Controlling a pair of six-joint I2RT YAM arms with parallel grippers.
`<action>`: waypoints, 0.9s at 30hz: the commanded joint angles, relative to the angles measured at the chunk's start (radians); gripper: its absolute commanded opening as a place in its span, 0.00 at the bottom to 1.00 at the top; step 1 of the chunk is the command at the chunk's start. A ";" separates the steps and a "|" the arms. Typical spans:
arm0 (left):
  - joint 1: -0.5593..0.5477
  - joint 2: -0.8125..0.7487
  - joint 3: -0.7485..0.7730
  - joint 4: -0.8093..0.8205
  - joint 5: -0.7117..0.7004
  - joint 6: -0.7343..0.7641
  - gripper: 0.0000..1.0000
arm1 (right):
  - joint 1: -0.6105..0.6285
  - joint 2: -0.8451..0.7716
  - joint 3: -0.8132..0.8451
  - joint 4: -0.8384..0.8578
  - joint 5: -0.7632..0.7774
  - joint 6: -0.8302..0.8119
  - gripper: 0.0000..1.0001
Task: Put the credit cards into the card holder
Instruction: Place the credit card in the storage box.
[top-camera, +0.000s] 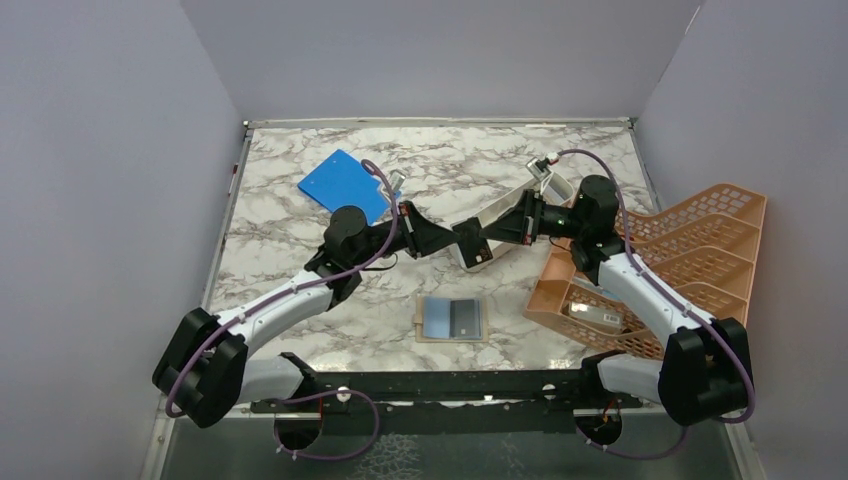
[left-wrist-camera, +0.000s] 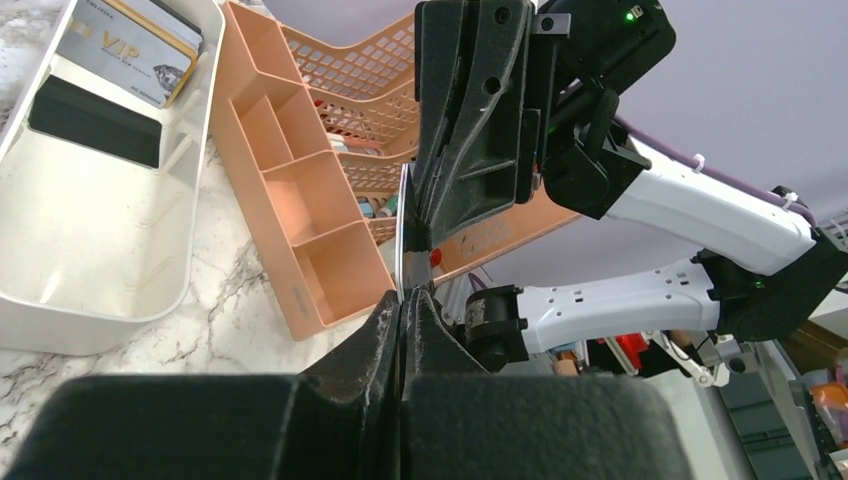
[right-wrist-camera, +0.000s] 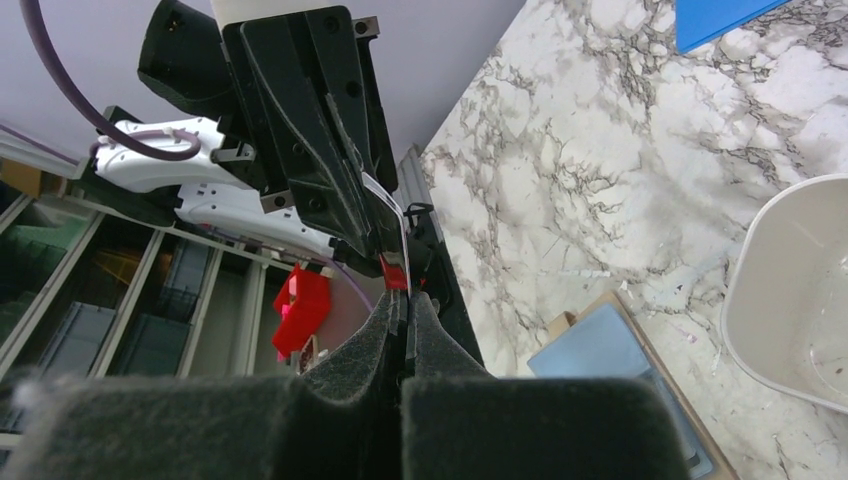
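One thin credit card (left-wrist-camera: 402, 225) hangs edge-on in the air between both grippers, above the table's middle. My left gripper (left-wrist-camera: 405, 298) is shut on its one end, and my right gripper (right-wrist-camera: 407, 300) is shut on the other end of that card (right-wrist-camera: 396, 215). From above the two grippers (top-camera: 457, 240) (top-camera: 490, 238) meet tip to tip. The tan card holder (top-camera: 419, 320) lies open on the table in front of them, with a light blue card (top-camera: 436, 317) and a dark card (top-camera: 465, 318) in it. A grey VIP card (left-wrist-camera: 125, 50) and a black card (left-wrist-camera: 95, 120) lie in the white tray.
The long white tray (top-camera: 478, 262) sits just behind the grippers. An orange lattice rack (top-camera: 690, 250) fills the right side under my right arm. A bright blue board (top-camera: 342, 185) lies at the back left.
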 joint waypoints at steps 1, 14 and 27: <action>-0.006 -0.048 -0.022 0.041 0.022 0.004 0.09 | -0.008 0.010 -0.002 0.034 -0.004 0.016 0.02; -0.008 -0.040 -0.018 0.090 0.059 0.013 0.26 | -0.008 0.005 -0.071 0.326 -0.044 0.266 0.01; -0.008 -0.060 -0.047 0.163 0.063 0.000 0.00 | -0.008 0.016 -0.097 0.423 -0.047 0.345 0.01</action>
